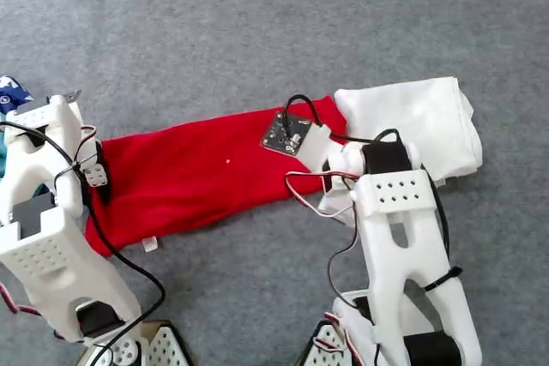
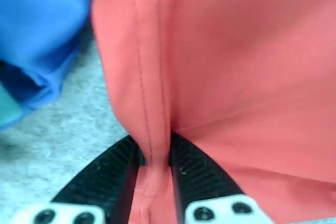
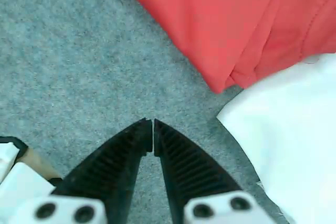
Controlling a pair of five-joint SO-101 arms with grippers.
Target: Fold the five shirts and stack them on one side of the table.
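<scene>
A red shirt [image 1: 202,173] lies folded into a long strip across the middle of the grey table. My left gripper [image 2: 154,156] is shut on a hemmed fold of the red shirt [image 2: 210,66] at its left end, and the left arm [image 1: 43,212] stands over that end. My right gripper [image 3: 153,129] is shut with nothing in it, just above the cloth beside the red shirt's corner [image 3: 220,30]. A folded white shirt [image 1: 420,126] lies to the right, touching the red one, and it is also seen as white shirt [image 3: 294,129].
A blue shirt [image 2: 37,30] lies bunched at the table's left edge, also seen as blue fabric [image 1: 13,93]. The grey tablecloth [image 1: 257,32] stretches bare toward the far side. The right arm [image 1: 403,237] rises from the front edge.
</scene>
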